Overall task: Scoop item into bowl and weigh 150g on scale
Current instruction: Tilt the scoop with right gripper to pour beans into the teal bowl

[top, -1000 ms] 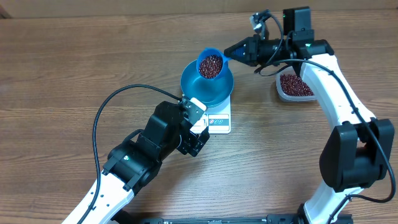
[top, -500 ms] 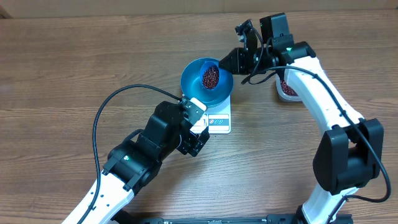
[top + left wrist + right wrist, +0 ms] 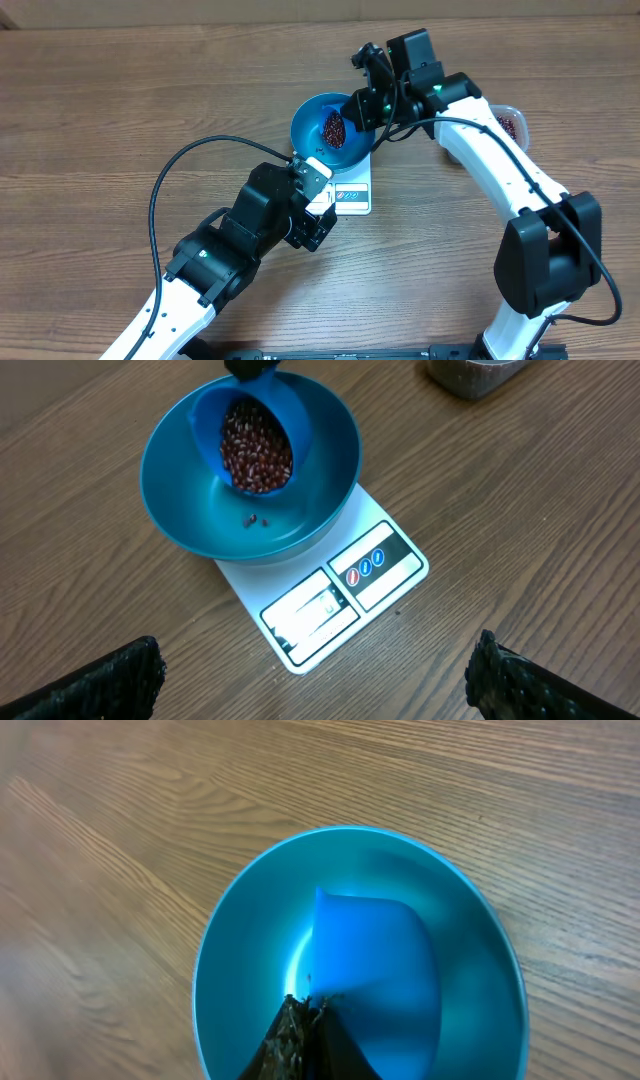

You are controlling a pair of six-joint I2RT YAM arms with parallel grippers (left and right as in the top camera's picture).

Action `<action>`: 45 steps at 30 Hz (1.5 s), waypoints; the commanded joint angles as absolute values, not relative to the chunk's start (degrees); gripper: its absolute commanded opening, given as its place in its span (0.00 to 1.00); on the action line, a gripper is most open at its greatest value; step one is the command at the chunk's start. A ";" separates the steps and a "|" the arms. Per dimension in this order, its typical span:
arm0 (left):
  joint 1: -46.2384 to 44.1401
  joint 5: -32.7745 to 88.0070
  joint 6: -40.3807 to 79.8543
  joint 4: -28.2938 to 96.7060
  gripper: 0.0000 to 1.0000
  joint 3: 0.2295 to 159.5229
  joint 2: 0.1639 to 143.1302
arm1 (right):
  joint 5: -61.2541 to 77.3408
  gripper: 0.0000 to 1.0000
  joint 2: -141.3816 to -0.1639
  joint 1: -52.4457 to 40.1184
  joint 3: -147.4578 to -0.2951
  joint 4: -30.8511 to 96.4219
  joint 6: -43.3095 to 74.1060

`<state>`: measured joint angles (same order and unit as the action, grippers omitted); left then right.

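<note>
Blue scoop (image 3: 298,425), pinched by right fingers (image 3: 300,1042), tilts beans (image 3: 255,450) into bowl (image 3: 180,510) on scale (image 3: 340,595); left fingers (image 3: 110,680) gape empty.

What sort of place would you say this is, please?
Probably a robotics lab bench, not a kitchen: a cabled left arm and right arm work at a wooden table holding a white scale, a blue bowl on it, and a tub of beans.

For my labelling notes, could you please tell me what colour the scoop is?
Blue scoop; left wrist view shows it best.
</note>
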<state>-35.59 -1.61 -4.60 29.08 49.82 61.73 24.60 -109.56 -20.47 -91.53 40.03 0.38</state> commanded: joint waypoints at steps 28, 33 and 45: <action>-35.59 -1.91 -4.25 28.93 1.00 49.54 61.87 | 11.99 0.04 -100.47 -23.31 -92.77 42.39 -3.53; -35.59 -1.91 -4.25 28.93 0.99 49.54 61.87 | 11.18 0.04 -99.59 -23.42 -92.77 43.35 -3.55; -35.59 -1.91 -4.25 28.93 1.00 49.54 61.87 | 0.43 0.04 -99.37 -29.93 -92.77 43.90 -7.44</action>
